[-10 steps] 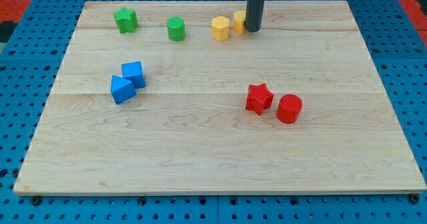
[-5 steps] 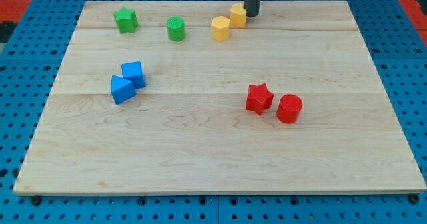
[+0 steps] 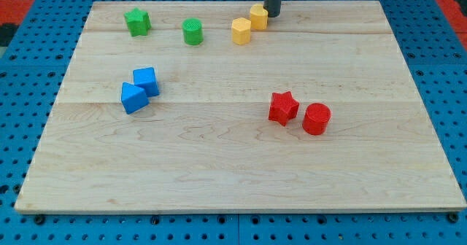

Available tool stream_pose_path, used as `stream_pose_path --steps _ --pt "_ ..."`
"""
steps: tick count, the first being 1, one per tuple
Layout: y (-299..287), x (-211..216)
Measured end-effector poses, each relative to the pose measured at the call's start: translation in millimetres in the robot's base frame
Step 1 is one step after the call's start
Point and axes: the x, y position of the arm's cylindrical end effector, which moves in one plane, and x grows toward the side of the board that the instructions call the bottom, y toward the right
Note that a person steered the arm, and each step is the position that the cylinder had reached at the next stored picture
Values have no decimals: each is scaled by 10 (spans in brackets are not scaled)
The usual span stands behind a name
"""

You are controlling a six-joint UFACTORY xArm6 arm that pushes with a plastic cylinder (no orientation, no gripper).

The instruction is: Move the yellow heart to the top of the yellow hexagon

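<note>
The yellow heart (image 3: 258, 16) lies near the view's top edge of the wooden board, touching the upper right of the yellow hexagon (image 3: 241, 30). My tip (image 3: 272, 14) is a dark rod standing right against the heart's right side, at the board's top edge.
A green star (image 3: 136, 21) and a green cylinder (image 3: 192, 31) sit left of the hexagon. Two blue blocks (image 3: 139, 89) lie at the left middle. A red star (image 3: 283, 107) and a red cylinder (image 3: 316, 119) lie right of centre. The board (image 3: 233, 165) ends close behind my tip.
My tip has moved toward the view's top and slightly left. The yellow heart has shifted up and a little left, closer to the hexagon's upper right.
</note>
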Motion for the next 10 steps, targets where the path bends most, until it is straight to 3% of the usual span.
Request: stream_pose_path --steps 5,10 --pt "131 79" --pt "-261 79"
